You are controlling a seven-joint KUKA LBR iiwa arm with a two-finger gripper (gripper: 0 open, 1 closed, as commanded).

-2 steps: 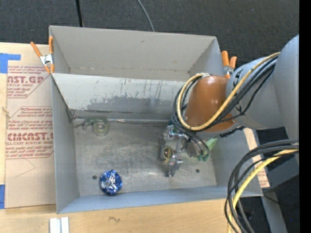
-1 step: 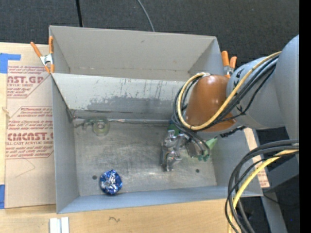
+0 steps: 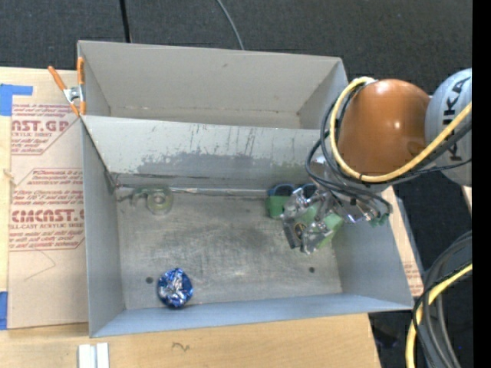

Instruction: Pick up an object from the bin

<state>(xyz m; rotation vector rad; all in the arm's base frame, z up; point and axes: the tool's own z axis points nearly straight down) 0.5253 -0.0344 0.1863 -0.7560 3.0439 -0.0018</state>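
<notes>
Seeing gripper (image 3: 304, 234) low, just right of green object (image 3: 278, 203) in grey bin (image 3: 215, 83); can't tell grip, open or closed, holding or not; blue crumpled ball (image 3: 175, 288) well left of green object.

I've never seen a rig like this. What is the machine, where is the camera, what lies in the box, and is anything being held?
The single camera looks down from above, a little to one side, into a grey metal bin. The machine is a robot arm, with a rounded orange cover at its wrist, and it reaches in from the right. Its gripper is down in the bin's right part. A dark green thing lies just left of it, and a light green piece sits right against it. I cannot tell whether that piece is held. A crumpled blue and silver ball lies near the front left, and a pale clear round thing at the back left.
</notes>
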